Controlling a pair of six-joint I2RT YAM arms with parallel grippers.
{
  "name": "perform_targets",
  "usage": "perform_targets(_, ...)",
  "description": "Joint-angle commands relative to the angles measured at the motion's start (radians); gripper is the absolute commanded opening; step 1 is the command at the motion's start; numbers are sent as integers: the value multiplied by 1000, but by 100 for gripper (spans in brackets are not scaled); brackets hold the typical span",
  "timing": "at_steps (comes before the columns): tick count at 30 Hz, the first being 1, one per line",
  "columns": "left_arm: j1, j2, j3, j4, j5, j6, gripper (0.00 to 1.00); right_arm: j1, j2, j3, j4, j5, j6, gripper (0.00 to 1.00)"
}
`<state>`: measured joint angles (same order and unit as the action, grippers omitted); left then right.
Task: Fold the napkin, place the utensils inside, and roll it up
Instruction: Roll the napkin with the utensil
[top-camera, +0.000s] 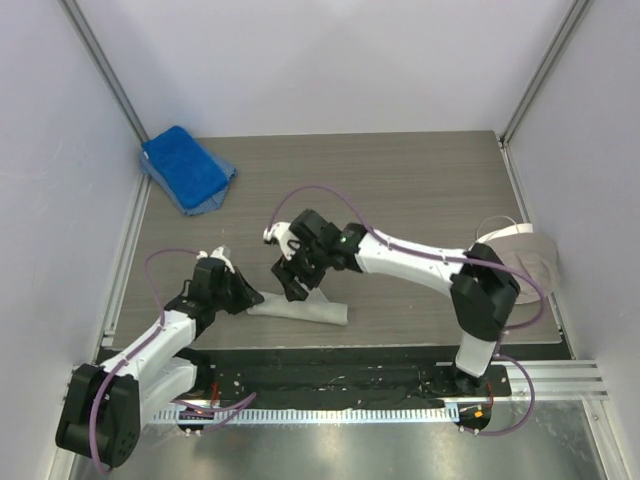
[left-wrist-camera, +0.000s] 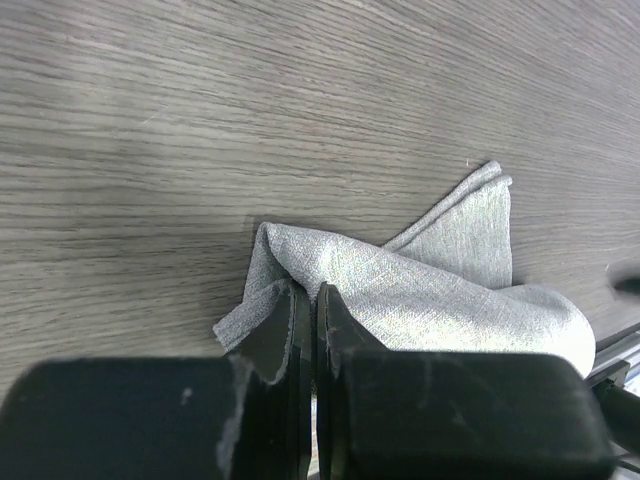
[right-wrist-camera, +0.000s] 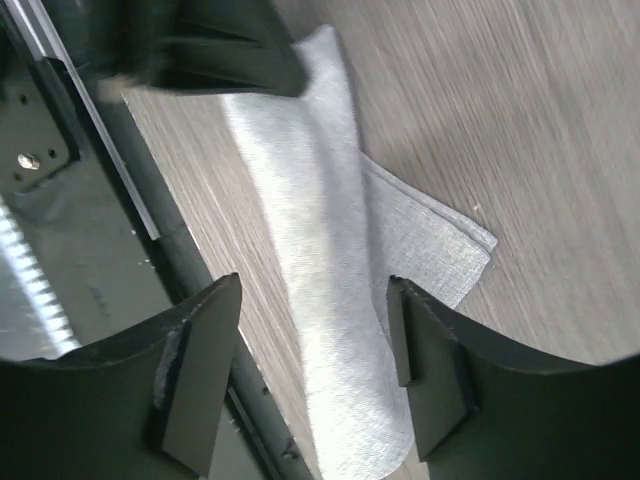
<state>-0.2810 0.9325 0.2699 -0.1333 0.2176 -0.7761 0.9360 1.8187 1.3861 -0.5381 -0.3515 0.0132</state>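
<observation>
Rolling: napkin (top-camera: 320, 312) looks loosely rolled; utensils unseen.
Left fingers (left-wrist-camera: 285, 330): pinched shut on its end.
Right fingers (right-wrist-camera: 195, 350): open above it.

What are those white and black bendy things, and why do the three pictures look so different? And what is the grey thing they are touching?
Those are two robot arms, each ending in a two-finger pincer called a gripper. One picture looks down from above. The other two come from little cameras on the arms' wrists, so you see the black fingers up close. On the grey-brown wood-grain table lie a light grey cloth napkin, bunched into a long bundle, and a bright blue folded towel in the far left corner. The left gripper is shut and seems to pinch the napkin's end. The right gripper is open just above the napkin, holding nothing.
</observation>
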Motion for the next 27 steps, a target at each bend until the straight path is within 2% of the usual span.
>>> perform_targets(1, 2, 29, 80, -90, -26, 20, 0, 151, -99, -119, 154, 347, -120, 70)
perform_targets(2, 2, 40, 84, -97, -26, 20, 0, 171, -102, -152, 191, 429, -130, 71)
perform_targets(5, 2, 52, 98, -106, -20, 20, 0, 234, -95, -196, 239, 529, -176, 73)
perform_targets(8, 2, 58, 106, -111, -17, 18, 0, 268, -59, -203, 245, 577, -211, 74)
perform_targets(18, 2, 83, 120, -91, 11, 29, 0, 268, 31, -199, 237, 560, -242, 70)
perform_targets(21, 2, 88, 121, -60, 34, 29, 0, 244, 60, -184, 202, 500, -228, 67)
perform_targets(22, 2, 88, 123, -54, 42, 31, 1, 224, 67, -179, 181, 437, -225, 64)
perform_targets(24, 2, 83, 126, -49, 45, 29, 10, 198, 74, -174, 164, 326, -210, 57)
perform_targets(25, 2, 80, 126, -48, 40, 31, 18, 167, 79, -164, 141, 225, -203, 49)
perform_targets(27, 2, 52, 129, -57, 23, 34, 28, 140, 96, -148, 112, 111, -183, 43)
